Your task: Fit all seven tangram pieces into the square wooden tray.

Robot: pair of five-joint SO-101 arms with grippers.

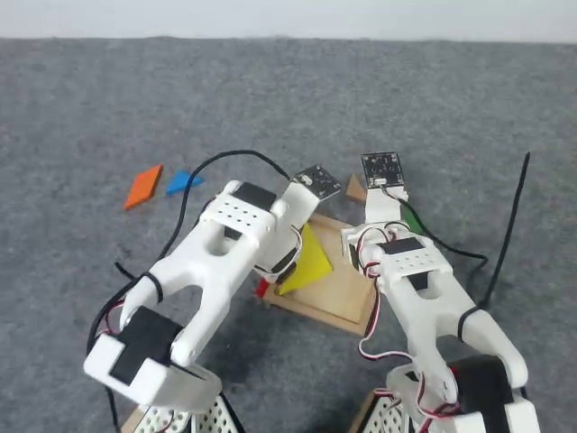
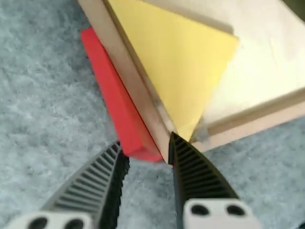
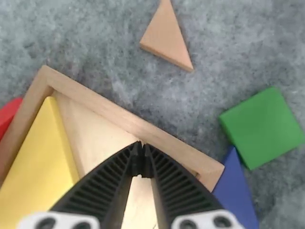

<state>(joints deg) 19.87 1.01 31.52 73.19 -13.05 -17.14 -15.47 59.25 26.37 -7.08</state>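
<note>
Yellow triangle (image 2: 176, 62) lies inside tray (image 1: 341, 287), at a corner. Red piece (image 2: 116, 105) is outside, flush w/ tray wall. L gripper (image 2: 147, 144) is at that tray corner, partly open, red piece's end betw. the jaws, nothing clamped. R gripper (image 3: 142, 148) is over the tray rim, closed tight, empty. Green square (image 3: 262, 126), blue triangle (image 3: 233, 186) & tan triangle (image 3: 167, 38) lie just outside tray.

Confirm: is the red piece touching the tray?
Touching. The left wrist view shows the red piece lying flush along the outside of the tray wall, with no gap between them.
</note>
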